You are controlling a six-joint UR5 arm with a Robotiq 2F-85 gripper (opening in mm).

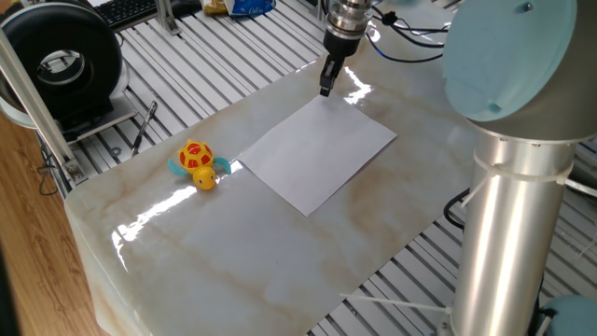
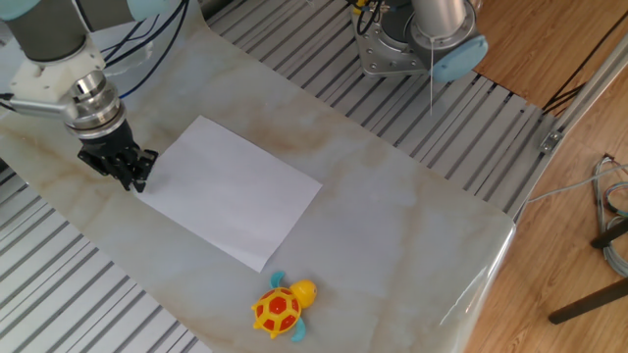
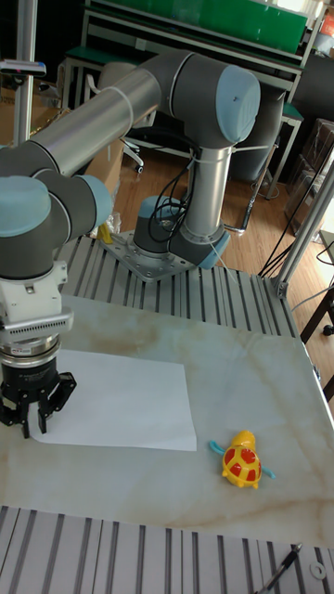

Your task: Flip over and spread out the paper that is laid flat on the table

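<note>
The white paper (image 1: pixel 322 154) lies flat on the marble table (image 1: pixel 233 252), its edges down all round. My gripper (image 1: pixel 324 91) points straight down at the sheet's far corner in this view. In the other fixed view, the gripper (image 2: pixel 136 182) stands at the left corner of the paper (image 2: pixel 231 191), fingers drawn nearly together with their tips on the table. The tall fixed view shows the gripper (image 3: pixel 37 430) at the near-left corner of the paper (image 3: pixel 116 399). The exact contact under the tips is hidden.
A yellow-orange toy turtle (image 1: pixel 197 163) sits on the table a short way from the sheet's near-right corner in the tall view. Grey ribbed aluminium frame (image 2: pixel 69 284) surrounds the slab. The arm's base (image 2: pixel 412 44) stands beyond the far edge. A pen (image 1: pixel 143 126) lies on the frame.
</note>
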